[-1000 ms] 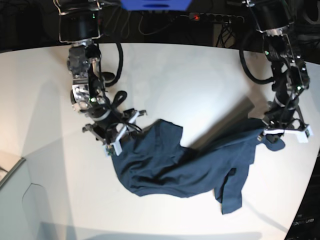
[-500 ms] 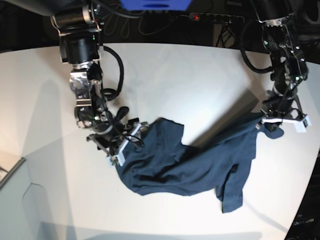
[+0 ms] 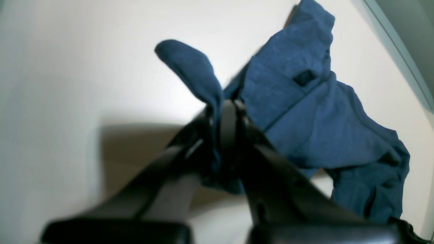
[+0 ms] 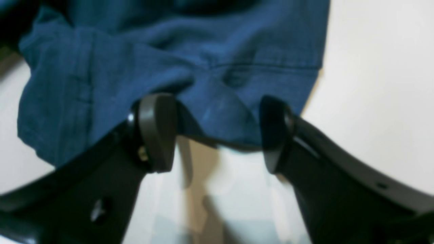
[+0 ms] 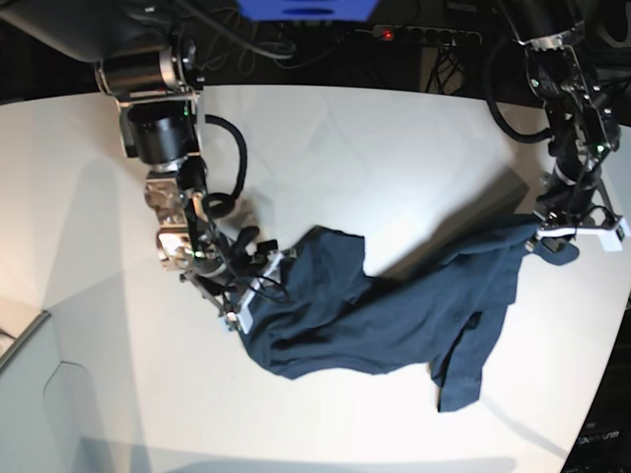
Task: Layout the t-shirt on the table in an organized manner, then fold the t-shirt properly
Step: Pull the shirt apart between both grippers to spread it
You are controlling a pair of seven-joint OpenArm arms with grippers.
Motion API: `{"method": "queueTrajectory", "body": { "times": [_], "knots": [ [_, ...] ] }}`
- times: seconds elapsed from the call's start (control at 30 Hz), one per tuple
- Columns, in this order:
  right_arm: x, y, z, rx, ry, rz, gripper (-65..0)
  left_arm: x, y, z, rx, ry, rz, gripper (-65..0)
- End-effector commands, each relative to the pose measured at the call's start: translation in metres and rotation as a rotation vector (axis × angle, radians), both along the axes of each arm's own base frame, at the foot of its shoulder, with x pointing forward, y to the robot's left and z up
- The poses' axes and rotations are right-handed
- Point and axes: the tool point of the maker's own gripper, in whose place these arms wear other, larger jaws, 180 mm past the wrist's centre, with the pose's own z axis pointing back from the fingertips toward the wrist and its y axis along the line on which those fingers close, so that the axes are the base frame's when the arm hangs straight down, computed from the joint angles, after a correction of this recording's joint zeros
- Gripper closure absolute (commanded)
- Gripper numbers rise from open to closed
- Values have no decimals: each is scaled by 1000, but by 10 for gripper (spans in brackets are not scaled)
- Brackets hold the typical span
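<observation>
Left gripper (image 3: pixel 222 112), jaws pinched shut on a fold of the t-shirt (image 5: pixel 394 315), holds that end lifted above the table (image 5: pixel 375 148). Right gripper (image 4: pixel 217 132), jaws spread wide, straddles the hem at the opposite end; no grip is evident. Between them the dark navy garment lies crumpled across the smooth white tabletop. Beyond the curved far edge: black cables and a power strip (image 5: pixel 426 35) with a red light.

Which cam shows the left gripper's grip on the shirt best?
Left wrist: the left gripper is shut on a fold of the t-shirt, close up. Base shows the gripper small, lifting the shirt's edge off the table. Right wrist shows only the right gripper.
</observation>
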Motion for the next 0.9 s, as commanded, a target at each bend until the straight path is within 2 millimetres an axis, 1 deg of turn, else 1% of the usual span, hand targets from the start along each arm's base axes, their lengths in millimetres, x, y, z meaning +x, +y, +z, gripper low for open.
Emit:
{"method": "queueTrajectory", "body": {
  "times": [0.0,0.03,0.1,0.13,0.2,0.23,0.3,0.33,0.43,0.47,0.53,0.63,0.7,0.73,0.87],
  "knots": [
    [2,2,2,3,6,10,-257,8,6,17,26,-52,3,0],
    [1,2,1,3,8,10,-197,8,6,17,26,-52,3,0],
    [-6,2,-5,-2,27,12,-28,9,6,19,29,-58,2,0],
    [-8,-3,-7,-11,33,10,0,9,7,20,32,-61,3,0],
    [-11,-14,-6,-29,26,4,-6,7,13,24,37,-68,18,0],
    [-18,-20,-6,-41,24,1,0,6,20,31,48,-85,35,0],
    [-23,-35,8,-70,-28,-6,0,-1,31,43,67,-110,68,0],
    [-26,-40,19,-83,-67,-7,0,-4,35,49,81,-120,78,0],
    [-37,-61,56,-106,-172,-52,0,-7,42,71,118,-164,91,0],
    [-41,-72,72,-117,-213,-78,0,-8,46,81,135,-187,100,0],
    [-53,-90,96,-139,-268,-120,0,-12,54,97,158,-220,125,0],
    [-70,-108,121,-168,-325,-157,0,-22,63,107,185,-233,152,0],
    [-82,-116,131,-185,-348,-153,0,-24,64,116,200,-250,156,0],
    [-88,-119,135,-193,-354,-147,0,-26,64,116,204,-249,155,0],
    [-106,-124,137,-216,-348,-125,0,-33,61,126,235,-257,142,0]
  ]
}}
